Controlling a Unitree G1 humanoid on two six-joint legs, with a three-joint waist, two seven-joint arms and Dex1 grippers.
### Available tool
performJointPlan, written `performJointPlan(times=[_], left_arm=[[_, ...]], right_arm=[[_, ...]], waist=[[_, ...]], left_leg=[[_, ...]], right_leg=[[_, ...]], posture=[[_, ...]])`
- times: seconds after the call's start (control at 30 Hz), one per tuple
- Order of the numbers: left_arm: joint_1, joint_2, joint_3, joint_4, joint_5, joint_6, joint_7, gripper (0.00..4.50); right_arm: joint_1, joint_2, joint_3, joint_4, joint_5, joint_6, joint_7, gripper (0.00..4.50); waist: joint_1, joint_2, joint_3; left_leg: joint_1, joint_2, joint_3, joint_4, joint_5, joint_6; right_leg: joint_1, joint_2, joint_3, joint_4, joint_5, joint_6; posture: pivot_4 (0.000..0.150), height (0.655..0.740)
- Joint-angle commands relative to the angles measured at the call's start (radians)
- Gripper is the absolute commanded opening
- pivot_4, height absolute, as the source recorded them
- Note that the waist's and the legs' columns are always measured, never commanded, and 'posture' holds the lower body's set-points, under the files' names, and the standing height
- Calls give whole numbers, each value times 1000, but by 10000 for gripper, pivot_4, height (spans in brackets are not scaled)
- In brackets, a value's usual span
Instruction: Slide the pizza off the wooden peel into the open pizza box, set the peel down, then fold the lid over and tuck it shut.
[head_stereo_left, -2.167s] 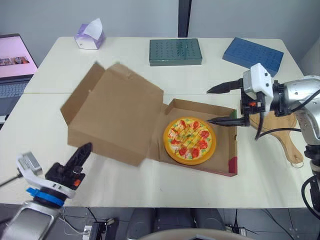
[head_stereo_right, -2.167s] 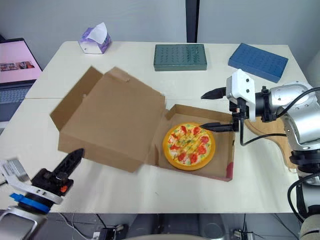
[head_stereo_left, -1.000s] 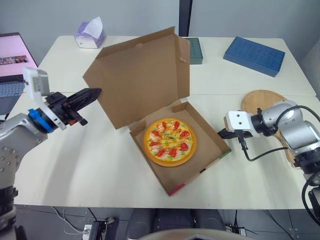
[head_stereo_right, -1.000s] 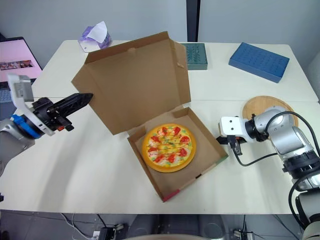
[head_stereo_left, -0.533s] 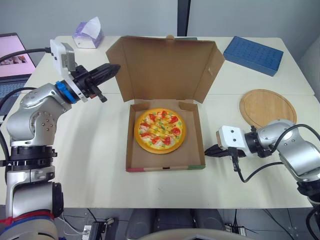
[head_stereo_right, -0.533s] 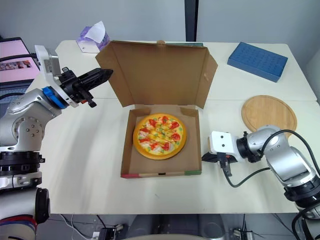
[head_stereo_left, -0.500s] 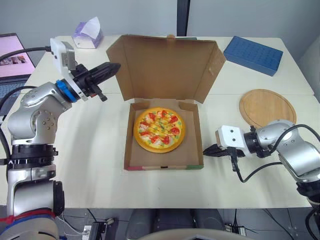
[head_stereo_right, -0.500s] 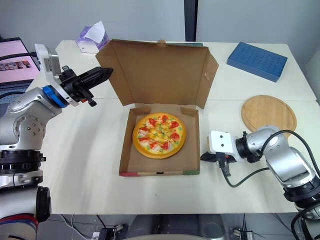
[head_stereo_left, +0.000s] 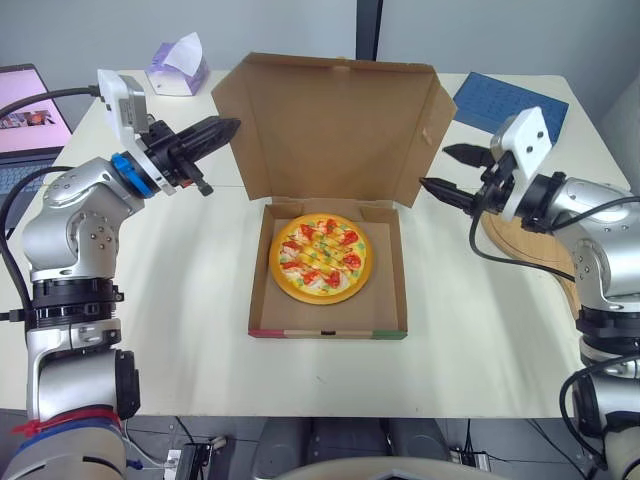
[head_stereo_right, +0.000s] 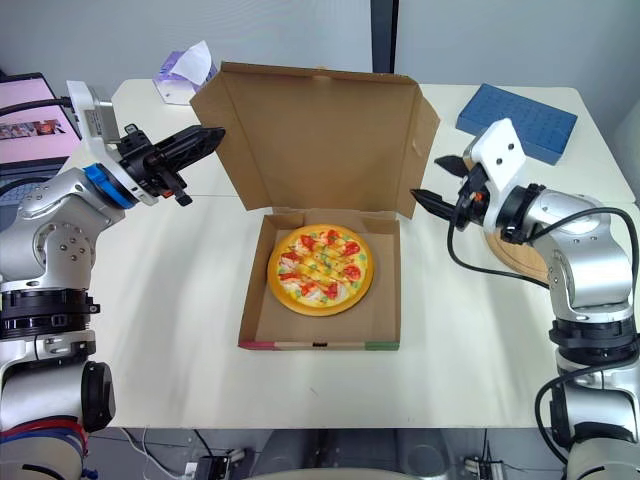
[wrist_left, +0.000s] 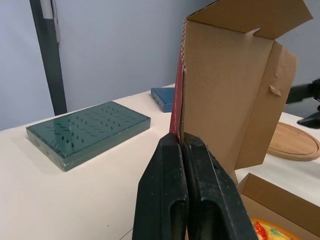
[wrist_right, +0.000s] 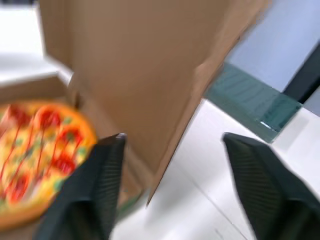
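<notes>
The left tool, at the upper left of the head views, is pinched on the edge of the left side flap of the lid; in its wrist view the two black fingers press together with the cardboard edge rising out between them. The lid stands nearly upright at top centre, hinged along the back wall of the pizza box, which sits open at the middle of the desk. The pizza lies flat inside the base, nearer the left wall than the right. The right tool, at the upper right, has its fingers spread wide and hangs just beside the lid's right side flap; I cannot tell whether it touches the flap. The wooden peel lies on the desk at the right edge, partly under that arm, so the folding looks like what is left. The lid is likely light, thin cardboard that bends and creases easily, and a pinch on one flap alone may twist it; a hold on each flap, or near the lid's top corners, should bring it over evenly. The flaps have to slip inside the side walls, and the light base may skid on the smooth desk when pushed.
</notes>
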Motion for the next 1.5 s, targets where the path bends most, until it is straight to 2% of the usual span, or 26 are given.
performJointPlan(times=[0.03,0.3,0.33,0.4,0.53,0.67,0.7,0.87,1.13,1.4,1.5], left_arm=[[-22,1,33,-38,2,-7,-3,0],[-19,-9,40,-39,7,-6,5,0],[-18,-11,40,-39,8,-7,6,0],[-16,-13,42,-42,7,-7,9,0],[-11,-13,47,-52,2,-3,15,0],[-10,-15,49,-59,0,-2,22,0],[-10,-16,50,-60,1,-2,24,0],[-2,-24,53,-92,-7,12,40,0],[37,-42,66,-186,4,28,121,0],[100,-48,65,-427,2,201,365,0],[93,-102,80,-486,-23,276,495,0]], right_arm=[[-77,36,-74,-53,97,84,-71,36884],[-133,67,-110,-64,185,165,-173,36884],[-129,63,-105,-62,184,166,-179,35198],[-117,50,-93,-57,179,166,-187,31297],[-106,50,-92,-45,179,167,-216,16185],[-106,49,-87,-54,205,197,-218,2679],[-107,51,-87,-55,210,205,-219,542],[-104,68,-85,-74,235,231,-246,542],[-81,90,-56,-132,190,189,-322,542],[-36,159,-102,-315,295,304,-423,542],[-14,195,-95,-369,316,333,-472,542]], waist=[[-3,0,0],[-5,0,0],[-5,0,0],[-7,0,0],[-10,0,0],[-14,0,0],[-14,0,0],[-19,0,0],[-19,0,0],[-17,0,0],[-17,0,0]], left_leg=[[0,0,0,0,0,0],[0,0,-1,0,0,0],[0,0,-1,0,0,0],[0,0,-1,0,0,0],[0,0,-1,0,0,0],[0,-1,-1,0,0,0],[0,-1,-1,0,0,0],[0,-1,-1,0,0,0],[0,-1,-1,0,0,0],[0,-1,-2,0,0,0],[0,-1,-2,0,-1,1]], right_leg=[[0,0,0,0,0,0],[0,0,-1,1,0,0],[0,0,-1,1,0,0],[0,0,-1,2,0,0],[0,0,-1,3,0,0],[-2,0,0,7,0,0],[-3,0,0,8,0,0],[-3,0,0,9,0,0],[-5,0,1,13,0,0],[-6,0,1,14,0,0],[-6,0,1,14,0,0]], posture=[[1500,7400],[1500,7400],[1500,7400],[1500,7400],[1500,7400],[1500,7400],[1500,7400],[1500,7400],[1500,7400],[1500,7400],[1500,7400]])
